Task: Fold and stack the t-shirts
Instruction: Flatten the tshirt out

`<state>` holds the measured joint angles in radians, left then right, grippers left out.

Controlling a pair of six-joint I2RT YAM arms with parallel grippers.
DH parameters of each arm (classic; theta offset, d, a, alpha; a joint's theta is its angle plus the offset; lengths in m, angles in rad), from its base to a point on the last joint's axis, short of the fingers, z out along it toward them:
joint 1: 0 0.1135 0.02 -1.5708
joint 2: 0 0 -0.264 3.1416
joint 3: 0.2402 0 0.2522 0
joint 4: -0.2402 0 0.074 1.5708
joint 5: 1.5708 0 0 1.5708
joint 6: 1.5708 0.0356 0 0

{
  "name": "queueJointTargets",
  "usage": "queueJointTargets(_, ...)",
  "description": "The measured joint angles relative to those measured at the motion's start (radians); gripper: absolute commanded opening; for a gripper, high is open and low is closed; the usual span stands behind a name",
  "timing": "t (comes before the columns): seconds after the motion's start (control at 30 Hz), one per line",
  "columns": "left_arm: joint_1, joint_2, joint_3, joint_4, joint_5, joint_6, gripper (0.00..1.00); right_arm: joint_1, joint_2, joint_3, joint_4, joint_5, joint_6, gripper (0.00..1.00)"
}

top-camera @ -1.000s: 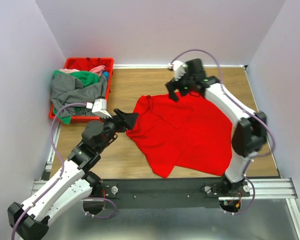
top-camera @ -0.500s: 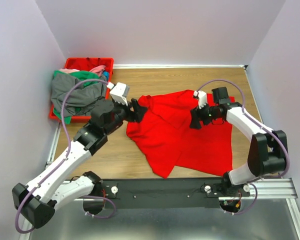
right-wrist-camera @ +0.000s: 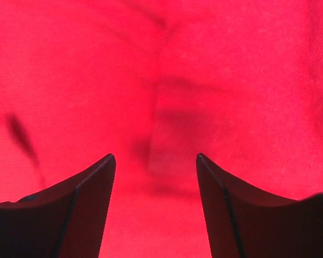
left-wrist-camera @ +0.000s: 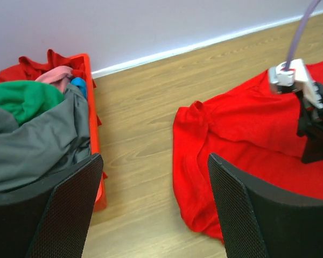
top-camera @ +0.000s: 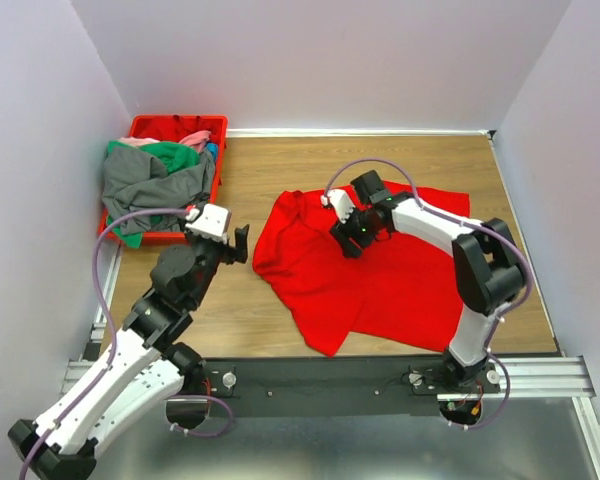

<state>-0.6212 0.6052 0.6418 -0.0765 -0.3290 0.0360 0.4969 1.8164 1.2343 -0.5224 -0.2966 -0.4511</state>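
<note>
A bright red t-shirt (top-camera: pixel 400 270) lies spread and rumpled on the wooden table, its left edge bunched (left-wrist-camera: pixel 194 161). My left gripper (top-camera: pixel 240 243) hovers open just left of that edge, over bare wood, with nothing between its fingers (left-wrist-camera: pixel 155 157). My right gripper (top-camera: pixel 348 240) hangs low over the upper middle of the red shirt. In the right wrist view its jaws stand apart above a small wrinkle in the cloth (right-wrist-camera: pixel 153 161). Grey (top-camera: pixel 155 185), green (top-camera: pixel 170 155) and pink (top-camera: pixel 195 137) t-shirts are heaped in the crate.
The red plastic crate (top-camera: pixel 170 125) stands at the back left against the wall, its side close to my left gripper (left-wrist-camera: pixel 92 123). White walls close in the table on three sides. Bare wood shows between the crate and the red shirt (top-camera: pixel 235 180).
My left gripper has drawn back off the shirt's left edge toward the near left. My right gripper has moved down toward the shirt and its jaws have narrowed.
</note>
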Motion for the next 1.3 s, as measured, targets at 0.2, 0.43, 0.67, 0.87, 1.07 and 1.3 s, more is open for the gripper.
queueJointTargets(0.2, 0.0, -0.149, -0.053, 0.07, -0.032, 0.001, 0.87, 0.026, 0.082, 0.024, -0.001, 0.11, -0.003, 0.48)
queueJointTargets(0.43, 0.0, -0.146, -0.053, 0.113, -0.044, 0.0, 0.86, 0.035, 0.084, 0.029, -0.002, 0.171, 0.005, 0.18)
queueJointTargets(0.67, 0.0, -0.122, -0.053, 0.114, -0.037, 0.0, 0.86, 0.039, 0.083, 0.064, -0.021, 0.229, -0.005, 0.12)
queueJointTargets(0.87, 0.0, -0.122, -0.053, 0.115, -0.037, 0.0, 0.86, 0.039, 0.082, 0.176, -0.053, 0.257, -0.05, 0.06)
queueJointTargets(1.07, 0.0, -0.115, -0.053, 0.12, -0.036, 0.0, 0.86, 0.041, 0.27, 0.573, -0.063, 0.336, -0.114, 0.0)
queueJointTargets(1.3, 0.0, -0.1, -0.053, 0.12, -0.037, 0.001, 0.86, 0.058, 0.546, 0.992, 0.264, 0.636, -0.066, 0.91)
